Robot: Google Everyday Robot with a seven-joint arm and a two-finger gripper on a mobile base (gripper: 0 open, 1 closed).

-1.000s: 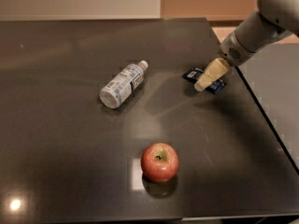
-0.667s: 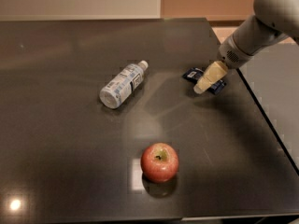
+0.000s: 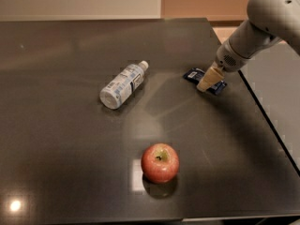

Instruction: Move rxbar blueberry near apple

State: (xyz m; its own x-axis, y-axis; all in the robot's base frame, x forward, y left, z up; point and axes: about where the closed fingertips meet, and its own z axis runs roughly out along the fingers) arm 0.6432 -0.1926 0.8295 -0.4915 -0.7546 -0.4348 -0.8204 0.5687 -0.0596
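The rxbar blueberry point(image 3: 193, 74) is a small dark-blue wrapper lying flat at the right of the dark table, near its right edge. My gripper point(image 3: 206, 82) reaches in from the upper right and sits right over the middle of the bar, hiding part of it. The bar's two ends show on either side of the gripper. The apple point(image 3: 160, 162) is red with a yellowish patch at the stem and stands at the front centre of the table, well apart from the bar.
A clear plastic bottle point(image 3: 123, 85) with a white-blue label lies on its side left of centre. The table's right edge point(image 3: 267, 121) runs diagonally just beyond the bar. A bright light reflection shows at the front left.
My gripper has shifted slightly down and left over the bar. The bar, the apple and the bottle have not moved.
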